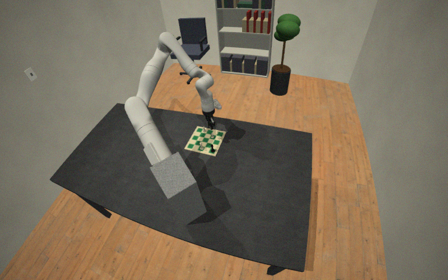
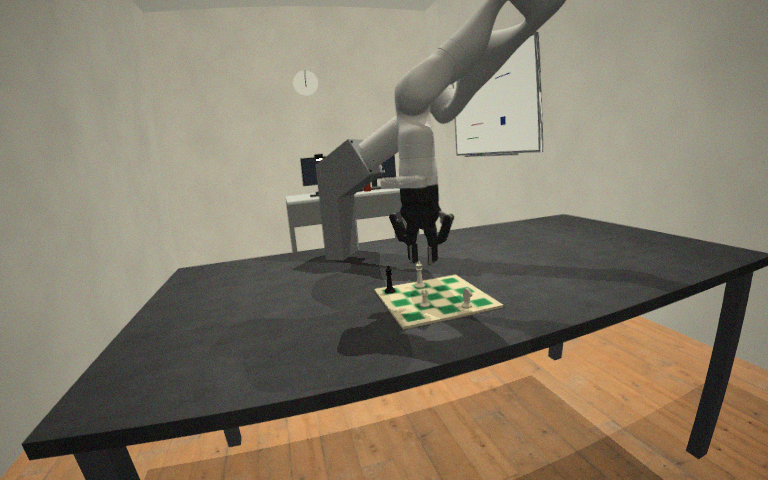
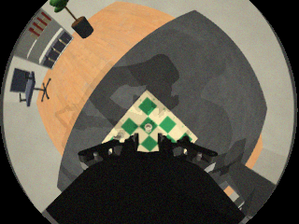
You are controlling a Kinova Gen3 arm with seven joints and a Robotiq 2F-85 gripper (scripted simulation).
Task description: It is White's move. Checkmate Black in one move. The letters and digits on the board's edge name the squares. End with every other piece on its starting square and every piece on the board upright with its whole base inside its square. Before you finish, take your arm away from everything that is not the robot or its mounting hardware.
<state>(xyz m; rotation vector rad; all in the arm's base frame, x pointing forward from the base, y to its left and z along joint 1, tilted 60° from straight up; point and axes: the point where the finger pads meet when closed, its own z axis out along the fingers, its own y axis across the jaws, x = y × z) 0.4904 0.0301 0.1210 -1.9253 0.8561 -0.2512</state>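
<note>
A small green-and-cream chessboard (image 1: 188,147) (image 2: 485,308) (image 3: 163,111) lies on the black table (image 1: 264,171) (image 2: 254,339). A black king (image 1: 213,149) (image 2: 389,279) stands at one corner. A tall white piece (image 2: 419,275) (image 3: 149,126) stands near the board's edge. A shorter white piece (image 1: 202,145) (image 2: 424,297) stands in the middle, and a third white piece (image 1: 204,128) (image 2: 466,296) near the corner opposite the king. My gripper (image 1: 211,126) (image 2: 422,257) (image 3: 148,138) hangs above the shorter white piece, fingers partly closed and pointing down, with nothing between them.
The arm's grey base block (image 1: 171,178) (image 2: 336,198) stands on the table beside the board. Beyond the table are a bookshelf (image 1: 244,36), an office chair (image 1: 193,39), a potted plant (image 1: 282,52) and a desk (image 2: 305,212).
</note>
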